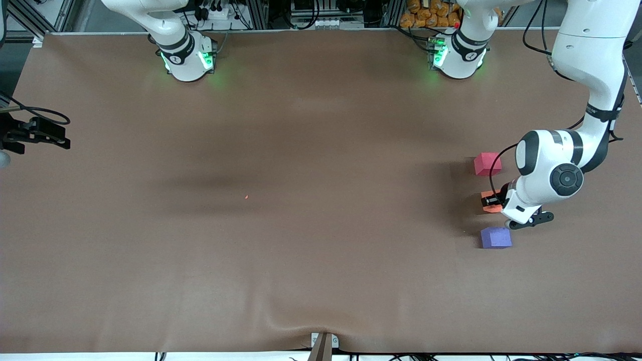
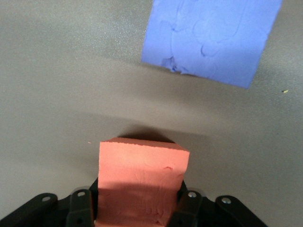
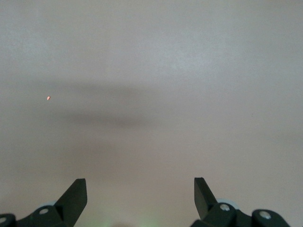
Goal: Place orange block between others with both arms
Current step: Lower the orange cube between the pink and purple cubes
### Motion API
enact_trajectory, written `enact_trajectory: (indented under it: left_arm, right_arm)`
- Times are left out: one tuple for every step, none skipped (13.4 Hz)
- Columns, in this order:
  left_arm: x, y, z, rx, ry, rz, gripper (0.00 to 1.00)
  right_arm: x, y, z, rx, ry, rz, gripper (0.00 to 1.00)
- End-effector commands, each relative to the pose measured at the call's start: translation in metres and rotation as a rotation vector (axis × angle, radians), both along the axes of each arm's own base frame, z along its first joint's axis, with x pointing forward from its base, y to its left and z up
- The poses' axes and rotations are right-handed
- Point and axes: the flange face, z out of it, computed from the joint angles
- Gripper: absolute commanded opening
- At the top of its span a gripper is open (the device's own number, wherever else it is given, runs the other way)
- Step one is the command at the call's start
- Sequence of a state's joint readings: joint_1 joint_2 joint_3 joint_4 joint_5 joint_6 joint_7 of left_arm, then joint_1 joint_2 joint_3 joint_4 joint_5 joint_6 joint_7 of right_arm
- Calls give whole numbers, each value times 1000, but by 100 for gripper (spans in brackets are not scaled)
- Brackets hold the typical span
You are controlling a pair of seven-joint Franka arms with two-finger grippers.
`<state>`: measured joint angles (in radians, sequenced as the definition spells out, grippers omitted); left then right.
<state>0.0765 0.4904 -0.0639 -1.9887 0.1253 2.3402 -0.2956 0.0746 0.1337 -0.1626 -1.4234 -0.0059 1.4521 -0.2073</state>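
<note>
My left gripper (image 1: pixel 493 201) (image 2: pixel 136 208) is shut on the orange block (image 1: pixel 487 195) (image 2: pixel 142 165), down low at the table near the left arm's end. The block sits in the gap between the others. The red-pink cube (image 1: pixel 487 163) lies farther from the front camera and the purple-blue cube (image 1: pixel 496 237) (image 2: pixel 210 40) nearer, each a short gap away. Whether the orange block rests on the cloth I cannot tell. My right gripper (image 1: pixel 66 141) (image 3: pixel 140 182) waits open at the right arm's end of the table, with nothing between its fingers.
A brown cloth (image 1: pixel 301 240) covers the whole table. A tiny orange crumb (image 1: pixel 246 196) (image 3: pixel 48 98) lies near the middle. The left arm's white elbow and wrist (image 1: pixel 556 170) hang over the table beside the cubes. Cables and clutter (image 1: pixel 426 15) line the edge by the bases.
</note>
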Motion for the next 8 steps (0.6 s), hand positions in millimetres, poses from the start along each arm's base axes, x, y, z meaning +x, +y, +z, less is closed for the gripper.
enact_trajectory:
  left_arm:
    - [2,-3,-2,-16,-22,-38,0]
    - [2,-1,-2,-17,-21,-47,0]
    - [4,1,0,-19,-27,-56,0]
    - [4,-1,0,-18,-28,-62,0]
    - [4,-1,0,-20,-28,-61,0]
    - [5,0,-2,-20,-33,-60,0]
    - [5,-3,-4,-22,-31,-63,0]
    - [6,-5,-4,-21,-34,-65,0]
  right_arm:
    - [-4,-1,7,-7,-3,-6,100]
    - [-4,-1,7,-7,-3,-6,100]
    - [-3,-1,6,-7,-2,-6,100]
    - [-3,-1,6,-7,-2,-6,100]
    - [-3,-1,6,-7,-2,-6,100]
    - [-3,-1,6,-7,-2,-6,100]
    - [-4,-1,7,-7,-3,-6,100]
    - [-4,-1,7,-7,-3,-6,100]
